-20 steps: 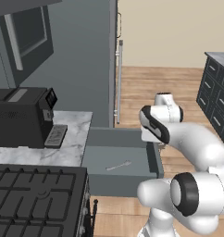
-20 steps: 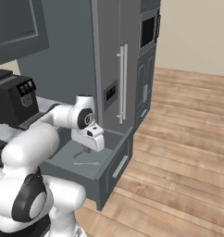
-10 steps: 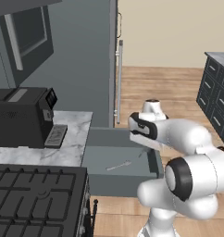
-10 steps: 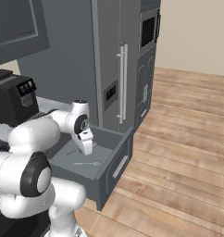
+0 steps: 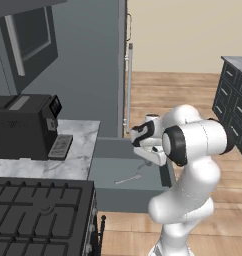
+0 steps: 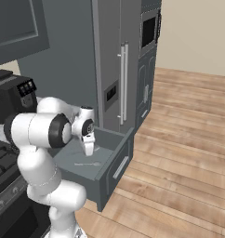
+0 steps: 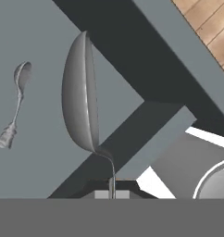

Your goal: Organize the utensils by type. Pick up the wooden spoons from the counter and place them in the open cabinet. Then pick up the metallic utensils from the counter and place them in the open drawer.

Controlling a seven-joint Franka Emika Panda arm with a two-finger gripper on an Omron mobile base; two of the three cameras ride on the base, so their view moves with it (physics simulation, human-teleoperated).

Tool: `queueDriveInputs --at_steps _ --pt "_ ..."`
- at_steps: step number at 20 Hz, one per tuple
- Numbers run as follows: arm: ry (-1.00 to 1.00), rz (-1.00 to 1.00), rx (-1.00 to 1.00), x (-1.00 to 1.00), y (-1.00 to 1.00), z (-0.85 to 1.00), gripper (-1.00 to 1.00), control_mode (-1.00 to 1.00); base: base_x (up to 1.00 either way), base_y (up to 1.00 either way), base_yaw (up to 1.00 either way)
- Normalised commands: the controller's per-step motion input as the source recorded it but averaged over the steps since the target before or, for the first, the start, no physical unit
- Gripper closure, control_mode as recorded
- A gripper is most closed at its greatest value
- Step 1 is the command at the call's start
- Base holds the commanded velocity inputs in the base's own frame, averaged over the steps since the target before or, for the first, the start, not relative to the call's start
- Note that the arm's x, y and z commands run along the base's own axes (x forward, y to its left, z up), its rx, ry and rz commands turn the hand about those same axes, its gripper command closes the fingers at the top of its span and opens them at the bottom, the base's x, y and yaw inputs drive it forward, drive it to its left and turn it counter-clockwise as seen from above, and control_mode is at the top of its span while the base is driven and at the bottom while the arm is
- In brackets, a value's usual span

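Over the open drawer (image 5: 105, 170) hangs the robot's hand (image 6: 89, 149), pointing down, with its two fingers pinched tight on the thin stem of a small silver spoon (image 7: 81, 104). From the hand's own camera, the spoon sticks out away from the fingers, bowl end first, turned on its edge above the grey drawer floor. A second little silver spoon (image 5: 129, 178) lies flat on the bottom of the drawer, apart from the held one; it also shows as a thin pale line in the right base view (image 6: 87, 163). The drawer is pulled out from under the marble desk (image 5: 78, 150), where a black coffee machine (image 5: 24, 126) stands. Behind the drawer rises the tall dark grey cabinet (image 6: 109, 56) with its long silver bar handle (image 6: 123, 82).
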Motion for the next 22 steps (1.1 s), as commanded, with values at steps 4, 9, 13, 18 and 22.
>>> queueDriveInputs --at_steps 4,9,13,18,22 --pt "0.01 -0.08 -0.07 0.63 0.0 -0.56 1.0 -1.0 0.0 0.0 0.0" --pt "0.01 -0.07 -0.12 0.16 0.01 -0.63 1.0 -1.0 0.0 0.0 0.0" --pt "0.01 -0.08 -0.01 0.23 -0.06 -0.54 1.0 -1.0 0.0 0.0 0.0" --pt "0.02 -0.03 0.0 0.17 -0.01 -0.57 1.0 -1.0 0.0 0.0 0.0" --pt "0.0 0.0 0.0 0.01 -0.02 -0.55 1.0 -1.0 0.0 0.0 0.0"
